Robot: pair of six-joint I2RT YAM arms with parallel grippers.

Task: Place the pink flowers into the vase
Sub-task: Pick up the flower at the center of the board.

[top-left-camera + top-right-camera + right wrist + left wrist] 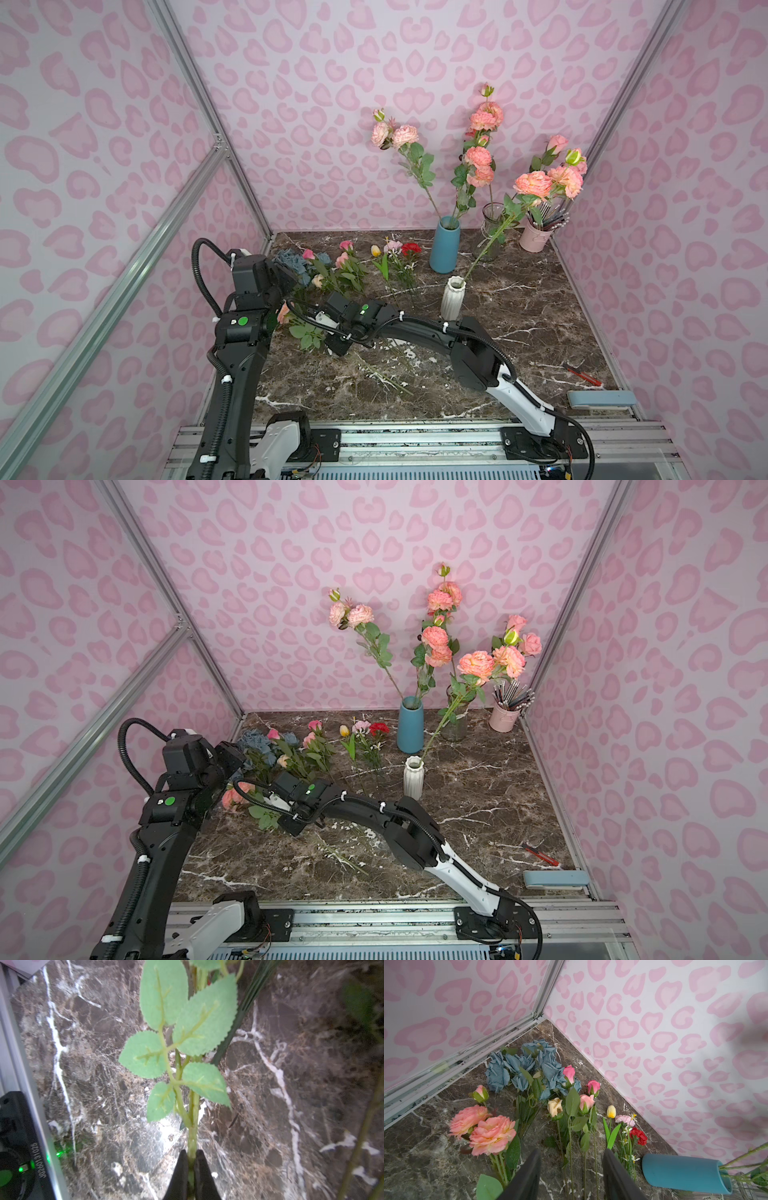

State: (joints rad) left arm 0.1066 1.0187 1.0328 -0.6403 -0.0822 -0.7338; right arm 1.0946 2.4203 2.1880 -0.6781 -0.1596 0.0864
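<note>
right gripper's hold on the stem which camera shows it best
Right wrist: the right gripper is shut on the green stem, seen close up. In both top views its wrist hides the fingertips; the left wrist shows the salmon-pink blooms.

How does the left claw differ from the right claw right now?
The left claw is open and empty; the right claw is shut on a pink flower stem. The left claw hovers high over the lying flowers; the right claw sits low near the marble table. Both have black fingers.
</note>
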